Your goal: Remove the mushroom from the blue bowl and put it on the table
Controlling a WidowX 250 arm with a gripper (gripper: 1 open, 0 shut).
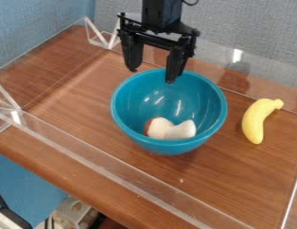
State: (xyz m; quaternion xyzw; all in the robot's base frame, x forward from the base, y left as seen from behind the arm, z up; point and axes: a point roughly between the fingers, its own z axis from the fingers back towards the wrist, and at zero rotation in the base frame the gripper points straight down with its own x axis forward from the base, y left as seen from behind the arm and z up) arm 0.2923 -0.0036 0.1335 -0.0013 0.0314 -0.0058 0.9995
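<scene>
The mushroom [169, 130] lying in the bowl [130, 106] looks light, stiff and slick (best pinched across its stem), the tool [156, 66] open above.

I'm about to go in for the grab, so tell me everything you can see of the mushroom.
The mushroom is a small toy with a thick cream-white stem and an orange-brown rounded cap, smooth like plastic. It lies on its side on the floor of the bowl, toward the near wall, cap to the left in the picture and stem to the right. Only the bowl touches it. The gripper hangs above the bowl's far rim, jaws open, clear of it.
</scene>
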